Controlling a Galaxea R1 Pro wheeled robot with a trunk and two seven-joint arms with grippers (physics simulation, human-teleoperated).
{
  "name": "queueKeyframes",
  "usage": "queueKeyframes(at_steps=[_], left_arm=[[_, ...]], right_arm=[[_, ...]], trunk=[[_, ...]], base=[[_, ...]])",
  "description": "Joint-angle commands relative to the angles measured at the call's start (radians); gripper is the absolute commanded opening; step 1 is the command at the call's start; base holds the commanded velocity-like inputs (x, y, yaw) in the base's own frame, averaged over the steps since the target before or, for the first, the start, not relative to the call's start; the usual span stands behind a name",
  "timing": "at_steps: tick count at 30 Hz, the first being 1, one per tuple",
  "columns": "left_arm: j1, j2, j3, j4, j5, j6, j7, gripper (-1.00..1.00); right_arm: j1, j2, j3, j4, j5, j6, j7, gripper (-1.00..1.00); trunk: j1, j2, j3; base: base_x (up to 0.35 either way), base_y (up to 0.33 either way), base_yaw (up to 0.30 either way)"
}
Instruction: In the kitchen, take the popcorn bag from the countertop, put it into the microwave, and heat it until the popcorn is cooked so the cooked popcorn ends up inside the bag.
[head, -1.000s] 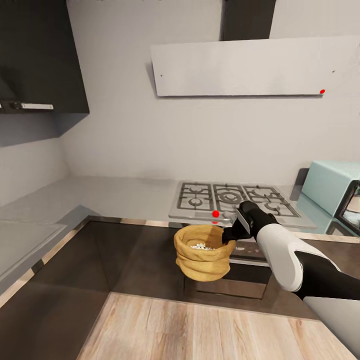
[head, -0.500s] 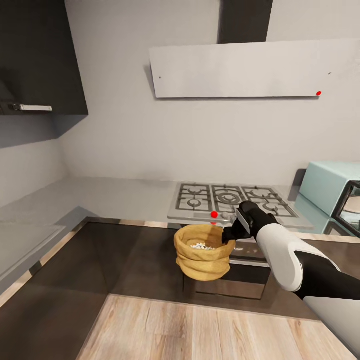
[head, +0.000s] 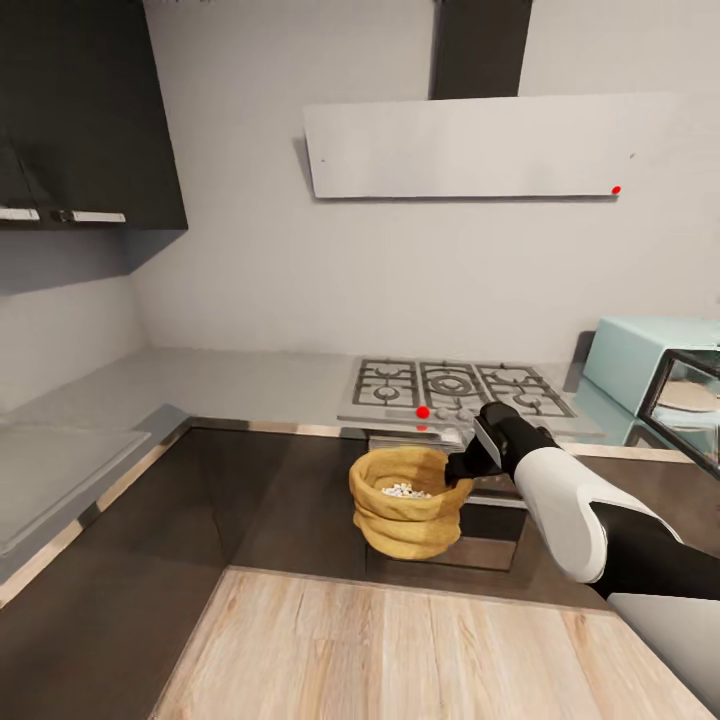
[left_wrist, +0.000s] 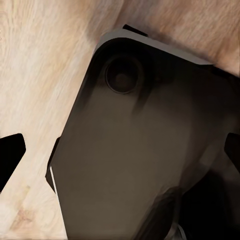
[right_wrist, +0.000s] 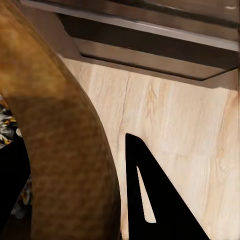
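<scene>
Before the hob (head: 455, 388), the right gripper (head: 462, 470) pinches the rolled rim of the popcorn bag (head: 405, 502), holding it in the air above the wood floor (head: 400, 650). White popcorn (head: 402, 491) fills its mouth. Right of the hob, the microwave (head: 650, 375) stands with its door open. Whether the left gripper is spread or pressed together cannot be told.

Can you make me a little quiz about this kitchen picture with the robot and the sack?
1. True or false: the popcorn bag sits on the countertop.
2. What colour is the popcorn in it?
A. white
B. green
C. red
3. Which gripper pinches the bag's rim?

Key:
1. False. It hangs in the air, above the wooden floor.
2. A.
3. The right gripper.
</scene>
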Motion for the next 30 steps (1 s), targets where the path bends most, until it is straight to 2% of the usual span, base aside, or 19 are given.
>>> queueKeyframes(at_steps=[1,4,8,16,19,22,26,30], left_arm=[[0.0,0.0,0.002,-0.001,0.002,-0.002,0.002,1.0],[0.0,0.0,0.002,-0.001,0.002,-0.002,0.002,1.0],[0.0,0.0,0.002,-0.001,0.002,-0.002,0.002,1.0],[0.0,0.001,0.001,-0.001,0.001,-0.002,0.002,1.0],[0.0,0.001,0.001,-0.001,0.001,-0.002,0.001,1.0],[0.0,0.001,0.001,-0.001,0.0,-0.003,0.001,1.0],[0.0,0.001,0.001,-0.001,0.0,-0.003,0.002,1.0],[0.0,0.001,0.001,-0.001,0.0,-0.002,0.001,1.0]], right_arm=[[0.0,-0.001,-0.007,-0.002,0.008,0.003,0.007,-1.0],[0.0,-0.005,-0.007,0.0,0.006,0.003,0.006,-1.0],[0.0,-0.028,-0.007,0.0,0.004,0.003,0.012,-1.0],[0.0,-0.031,-0.006,0.0,0.007,0.002,0.004,-1.0],[0.0,-0.035,-0.006,-0.001,0.008,0.002,0.004,-1.0],[0.0,-0.055,-0.007,-0.002,0.011,0.001,0.003,-1.0],[0.0,-0.067,-0.007,-0.004,0.012,0.0,0.002,-1.0],[0.0,-0.07,-0.007,-0.007,0.012,0.0,0.001,-1.0]], trunk=[[-0.001,-0.001,-0.001],[-0.001,-0.001,-0.001],[-0.001,-0.001,-0.001],[-0.001,-0.001,0.001],[-0.001,-0.001,0.002],[-0.001,-0.001,0.004],[-0.001,-0.001,0.006],[-0.001,-0.001,0.008]], base=[[-0.346,0.0,0.0],[-0.346,0.0,0.0],[-0.346,0.0,-0.001],[-0.317,0.0,-0.192],[-0.061,0.0,-0.241],[-0.007,0.0,-0.244],[0.0,0.0,-0.247],[0.0,0.0,-0.248]])
